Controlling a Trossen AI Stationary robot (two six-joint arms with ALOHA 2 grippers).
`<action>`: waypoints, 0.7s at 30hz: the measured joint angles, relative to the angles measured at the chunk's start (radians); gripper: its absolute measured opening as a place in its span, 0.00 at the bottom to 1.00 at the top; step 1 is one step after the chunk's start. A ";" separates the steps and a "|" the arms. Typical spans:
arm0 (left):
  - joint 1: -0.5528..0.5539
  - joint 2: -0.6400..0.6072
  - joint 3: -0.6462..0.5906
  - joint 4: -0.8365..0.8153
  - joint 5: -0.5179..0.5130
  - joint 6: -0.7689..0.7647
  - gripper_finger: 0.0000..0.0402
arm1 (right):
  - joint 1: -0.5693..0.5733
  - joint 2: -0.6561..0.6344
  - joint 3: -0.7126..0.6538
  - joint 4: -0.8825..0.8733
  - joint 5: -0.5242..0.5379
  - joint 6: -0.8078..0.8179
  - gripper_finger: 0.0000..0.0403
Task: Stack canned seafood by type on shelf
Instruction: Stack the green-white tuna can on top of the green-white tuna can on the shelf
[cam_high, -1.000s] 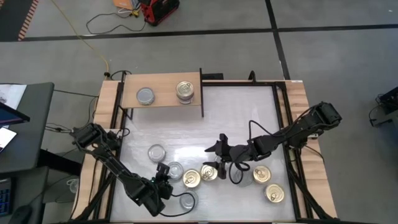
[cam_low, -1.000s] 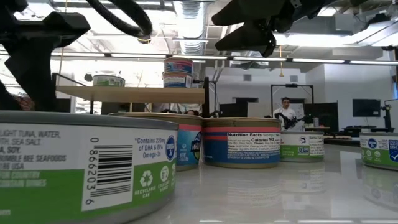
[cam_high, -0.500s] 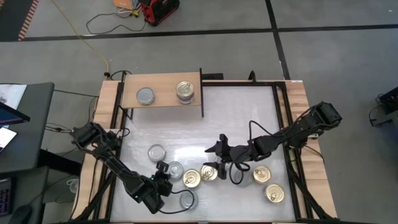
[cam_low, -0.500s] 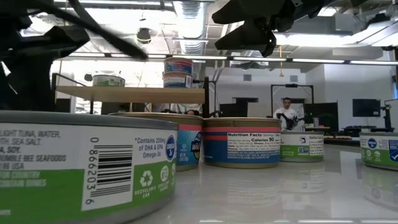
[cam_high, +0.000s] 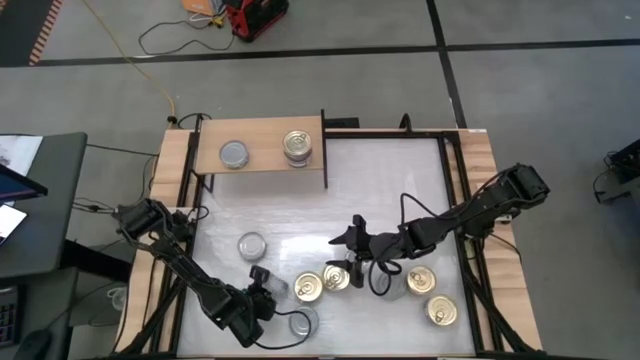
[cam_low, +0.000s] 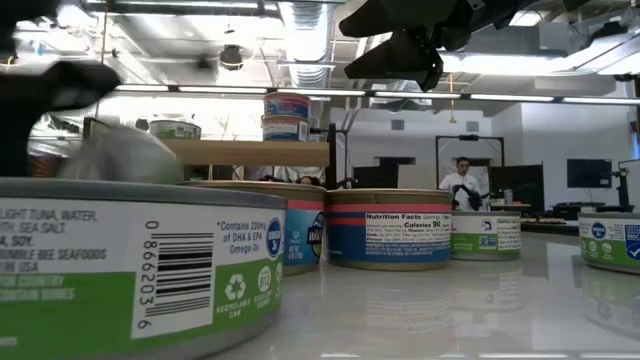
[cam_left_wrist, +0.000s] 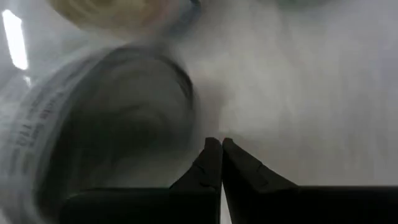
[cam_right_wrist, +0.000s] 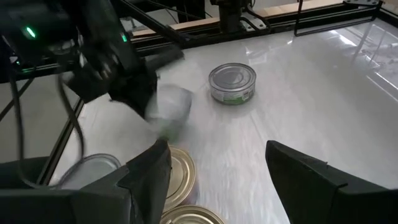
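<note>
My left gripper (cam_high: 262, 283) (cam_left_wrist: 221, 152) is shut, low over the table near its near-left corner. Right beside it a silver-lidded tin (cam_left_wrist: 112, 124) (cam_right_wrist: 169, 106) is tipped up and blurred. My right gripper (cam_high: 350, 268) (cam_right_wrist: 217, 174) is open and hovers above two gold-lidded tins (cam_high: 336, 277) (cam_high: 308, 288). The wooden shelf (cam_high: 260, 158) at the far left carries one silver tin (cam_high: 233, 153) and a gold-lidded stack (cam_high: 298, 146) next to its dark upright panel (cam_high: 324, 150). Another silver tin (cam_high: 252, 245) stands flat on the table. My left gripper's shut fingers (cam_left_wrist: 211, 162) are next to the round end face of the tipped silver tin (cam_left_wrist: 180, 106), coming at it low and slanting down. The blur hides whether they touch it. The tin stands tilted, one edge on the table.
Two more gold tins (cam_high: 420, 280) (cam_high: 441, 311) stand near the table's right near side, and a silver one (cam_high: 300, 320) at the near edge. Wooden rails (cam_high: 170, 190) border the table. A person (cam_low: 460, 185) stands far back in the room.
The silver tin beside my left gripper lay flat a second ago. It has now tipped up, shifted a little toward the near edge, and is blurred with motion. My left gripper has moved slightly toward the near edge. My right arm has kept still.
</note>
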 joint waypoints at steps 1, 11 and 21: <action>0.000 0.002 -0.003 -0.005 0.004 0.000 0.00 | 0.000 0.000 0.000 0.000 0.000 0.000 0.71; 0.000 -0.003 0.000 0.002 -0.065 -0.033 0.00 | 0.001 0.000 0.000 0.002 0.000 0.002 0.71; 0.005 -0.007 0.045 -0.054 0.059 -0.129 0.01 | 0.002 0.000 0.000 0.002 0.000 0.001 0.71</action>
